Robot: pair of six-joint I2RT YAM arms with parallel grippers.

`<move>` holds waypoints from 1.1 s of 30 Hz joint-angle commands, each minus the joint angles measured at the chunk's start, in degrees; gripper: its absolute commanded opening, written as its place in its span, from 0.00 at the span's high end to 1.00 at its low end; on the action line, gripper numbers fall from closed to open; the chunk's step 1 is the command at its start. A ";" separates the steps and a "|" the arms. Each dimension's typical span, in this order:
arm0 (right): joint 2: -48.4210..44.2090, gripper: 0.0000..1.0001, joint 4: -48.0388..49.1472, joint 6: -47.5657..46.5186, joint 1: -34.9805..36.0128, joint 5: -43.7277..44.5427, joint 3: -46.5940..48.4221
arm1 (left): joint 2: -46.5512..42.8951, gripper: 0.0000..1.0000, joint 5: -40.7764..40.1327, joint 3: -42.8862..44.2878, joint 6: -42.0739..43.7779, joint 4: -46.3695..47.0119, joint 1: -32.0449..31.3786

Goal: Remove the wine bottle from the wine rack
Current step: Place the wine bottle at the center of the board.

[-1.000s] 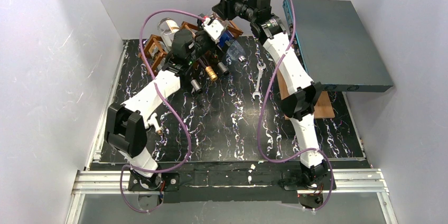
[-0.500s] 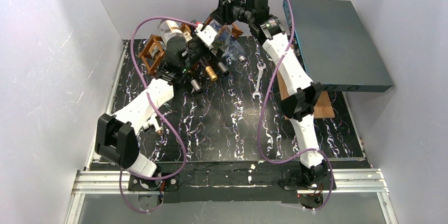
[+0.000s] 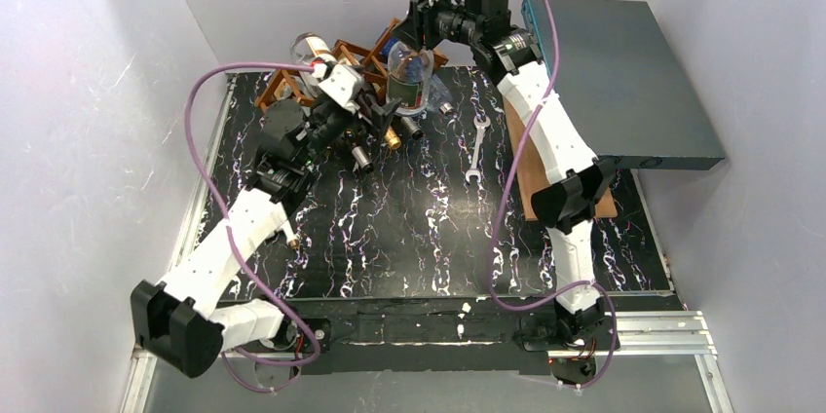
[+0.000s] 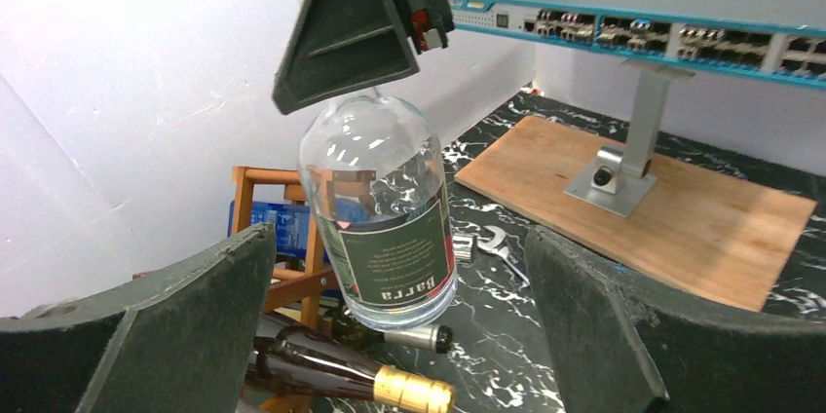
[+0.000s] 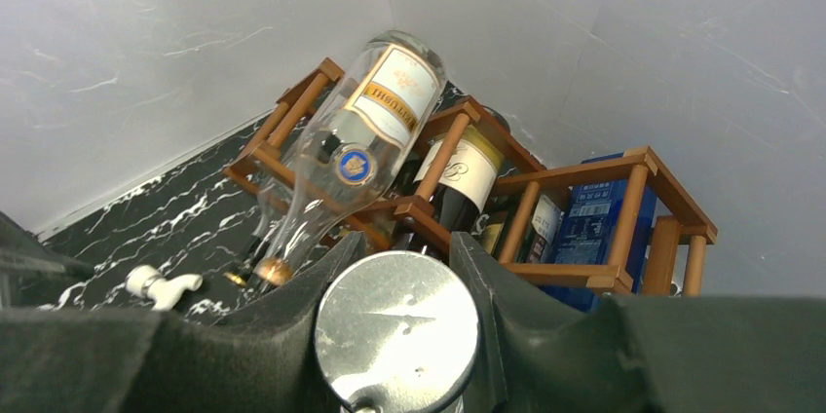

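While it hangs neck-up from the right gripper [image 3: 410, 39], the wine bottle [image 3: 409, 78] is off the wine rack [image 3: 284, 88] and in the air just in front of it. It is clear glass with a dark green label. In the left wrist view its base sits above the necks of the dark bottles that lie in the lower cells. The right gripper's two fingers are closed narrowly on the bottle's silver cap [image 5: 397, 330], which fills the gap between them in the right wrist view.

The left gripper [image 3: 373, 111] is beside the rack's front, high up and facing the hanging bottle. Its fingers [image 4: 156, 330] stand wide apart and hold nothing, and the bottle shows between them without touching either one.

On the rack's top a second clear bottle [image 5: 362, 131] with a white and gold label lies tilted, neck down. A blue box [image 5: 596, 210] fills a cell at the rack's other end. A dark bottle with a gold cap [image 4: 343, 370] juts out below.

On the black marbled table [image 3: 419, 228] a wrench [image 3: 477, 146] lies near the rack. Further right is a wooden board [image 4: 672, 213], with a network switch [image 4: 633, 35] raised on a metal stand over it.
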 commanded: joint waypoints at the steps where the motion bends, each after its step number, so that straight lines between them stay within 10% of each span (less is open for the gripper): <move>1: -10.86 0.99 9.48 -0.28 -0.11 -3.73 -2.24 | -6.97 0.02 -0.92 -1.72 -5.84 -4.38 0.26; 16: -29.99 0.99 0.42 -10.42 0.05 -20.96 -30.20 | -18.81 0.02 0.93 2.16 -26.57 -38.58 0.31; 33: -46.09 0.99 1.36 -27.62 5.73 -21.09 -68.27 | -36.28 0.02 2.53 -16.09 -40.31 -39.36 0.35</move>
